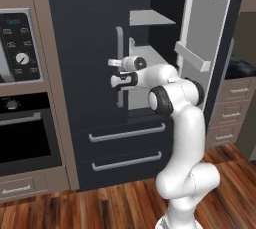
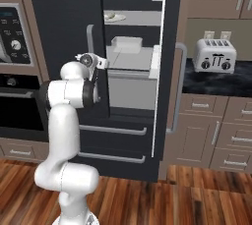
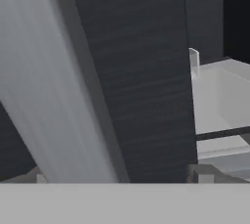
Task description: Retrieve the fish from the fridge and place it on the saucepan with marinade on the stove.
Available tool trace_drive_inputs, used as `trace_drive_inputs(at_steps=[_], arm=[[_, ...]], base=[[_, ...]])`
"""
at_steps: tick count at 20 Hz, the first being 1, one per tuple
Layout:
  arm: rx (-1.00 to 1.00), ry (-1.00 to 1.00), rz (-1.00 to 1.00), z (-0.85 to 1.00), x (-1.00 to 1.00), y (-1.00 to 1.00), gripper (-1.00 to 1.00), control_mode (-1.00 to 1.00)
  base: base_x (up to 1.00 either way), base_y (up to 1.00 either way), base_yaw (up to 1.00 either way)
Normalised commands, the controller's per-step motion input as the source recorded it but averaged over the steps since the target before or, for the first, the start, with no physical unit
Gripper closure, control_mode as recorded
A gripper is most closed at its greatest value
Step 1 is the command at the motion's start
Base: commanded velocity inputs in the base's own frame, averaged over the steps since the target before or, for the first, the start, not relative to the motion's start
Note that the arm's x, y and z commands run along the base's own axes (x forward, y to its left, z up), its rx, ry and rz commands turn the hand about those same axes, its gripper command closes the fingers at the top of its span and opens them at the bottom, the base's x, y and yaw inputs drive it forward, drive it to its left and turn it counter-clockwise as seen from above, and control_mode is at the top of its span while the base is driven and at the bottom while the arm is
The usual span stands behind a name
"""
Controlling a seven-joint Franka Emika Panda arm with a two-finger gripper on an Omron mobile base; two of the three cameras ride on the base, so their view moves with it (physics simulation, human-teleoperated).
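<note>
We see the fridge (image 2: 64, 22) with its right door swung wide and its left door shut; the gripper (image 1: 116, 73) sits at the left door's silver handle (image 1: 119, 48), jaws spread wide, holding nothing; in the hand view that handle (image 3: 53, 86) runs close past the tips. The fish (image 2: 111, 17) lies on an upper shelf, at one o'clock from the gripper, well apart.

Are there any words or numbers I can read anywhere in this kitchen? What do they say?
None can be read.
Microwave control panel: a blue-lit display and small button labels, too blurred to read.
Toaster: small dark dials on the front, no readable marks.
Fridge: no writing on its doors or shelves.
</note>
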Motion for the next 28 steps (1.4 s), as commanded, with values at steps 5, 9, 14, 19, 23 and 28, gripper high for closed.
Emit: trace_drive_inputs(at_steps=[5,9,14,19,23,28], arm=[[-0.01,0.0,-0.08,-0.02,0.49,0.33,1.0,-1.0],[0.0,0.18,-0.02,0.18,0.05,0.13,1.0,-1.0],[0.0,0.29,0.0,0.72,-0.3,0.2,1.0,-1.0],[-0.02,0.11,0.0,0.5,-0.84,0.5,1.0,-1.0],[-0.08,0.0,0.0,0.34,-0.99,0.86,1.0,-1.0],[-0.09,0.0,0.0,0.28,-0.91,1.0,1.0,-1.0]], base=[[0.0,0.0,0.0],[0.0,0.0,0.0],[0.0,0.0,0.0],[0.0,0.0,0.0],[0.0,0.0,0.0],[0.0,0.0,0.0]])
